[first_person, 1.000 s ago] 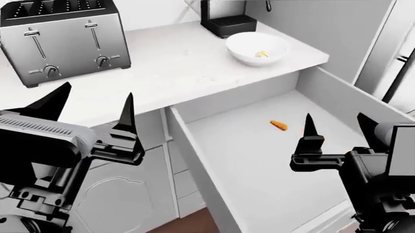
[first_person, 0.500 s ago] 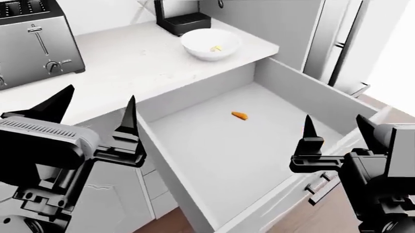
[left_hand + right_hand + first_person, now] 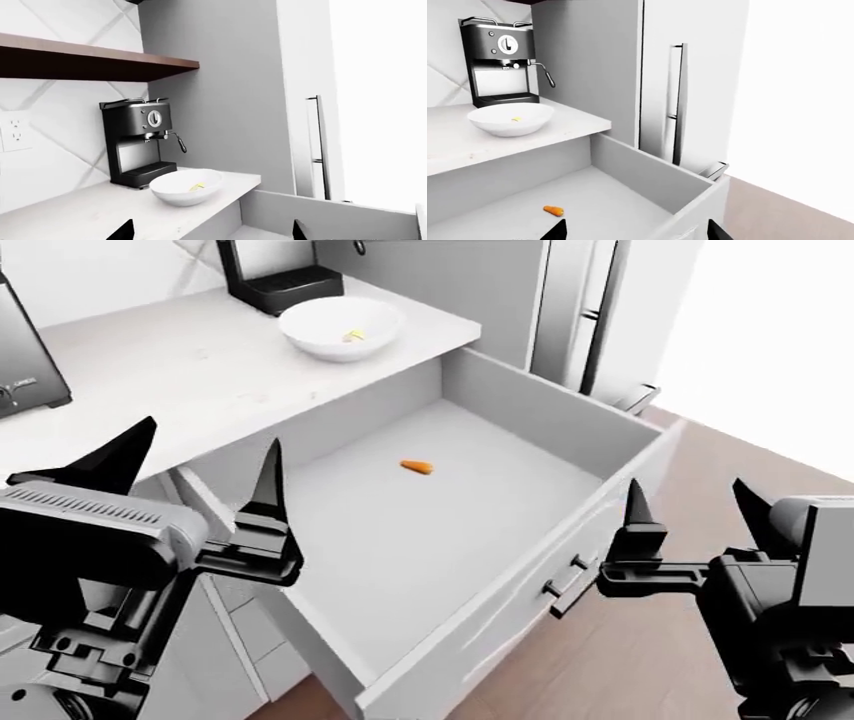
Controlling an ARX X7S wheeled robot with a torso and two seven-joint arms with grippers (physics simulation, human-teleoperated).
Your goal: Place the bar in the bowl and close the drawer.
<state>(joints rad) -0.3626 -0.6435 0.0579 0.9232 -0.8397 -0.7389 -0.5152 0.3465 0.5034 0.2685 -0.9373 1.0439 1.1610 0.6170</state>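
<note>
Both arms hover level, left tool [image 3: 200, 475] and right tool [image 3: 687, 510] spread, on either side of the open drawer [image 3: 534, 410].

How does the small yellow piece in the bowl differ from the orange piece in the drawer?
The bar is pale yellow and whitish; the orange piece is carrot-coloured. The bar lies inside the white bowl on the counter; the orange piece lies on the floor of the open drawer, lower down. The bar looks chunky, the orange piece elongated and tapered. Both are tiny next to their containers, and neither gripper touches them.
</note>
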